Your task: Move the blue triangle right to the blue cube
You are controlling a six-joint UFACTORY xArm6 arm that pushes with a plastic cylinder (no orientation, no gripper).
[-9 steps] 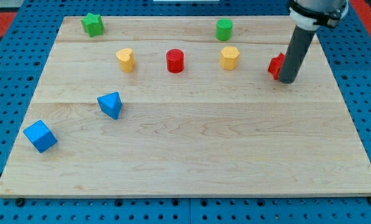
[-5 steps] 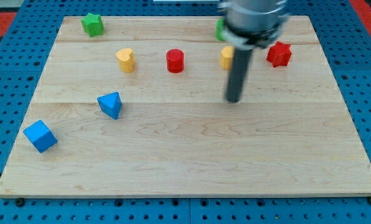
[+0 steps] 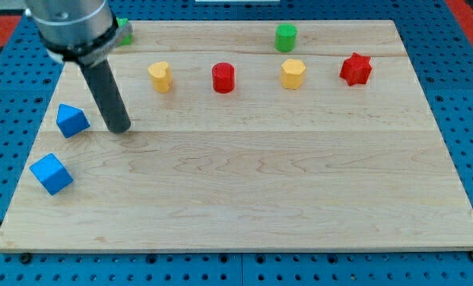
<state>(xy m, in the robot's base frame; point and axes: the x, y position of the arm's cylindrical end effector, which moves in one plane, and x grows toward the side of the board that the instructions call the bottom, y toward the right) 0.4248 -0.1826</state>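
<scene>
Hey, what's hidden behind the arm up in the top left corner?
A green block peeks out at the arm's right edge; most of it is covered, so its shape can't be made out. My tip rests right of the blue triangle.

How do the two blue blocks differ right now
The blue triangle sits nearer the view's top, just left of my tip; the blue cube lies below it, nearer the board's lower left corner and farther from my tip. The triangle looks slightly smaller and shows slanted faces; the cube shows squarer faces. Both are the same blue, lie apart, and sit near the board's left edge.
</scene>
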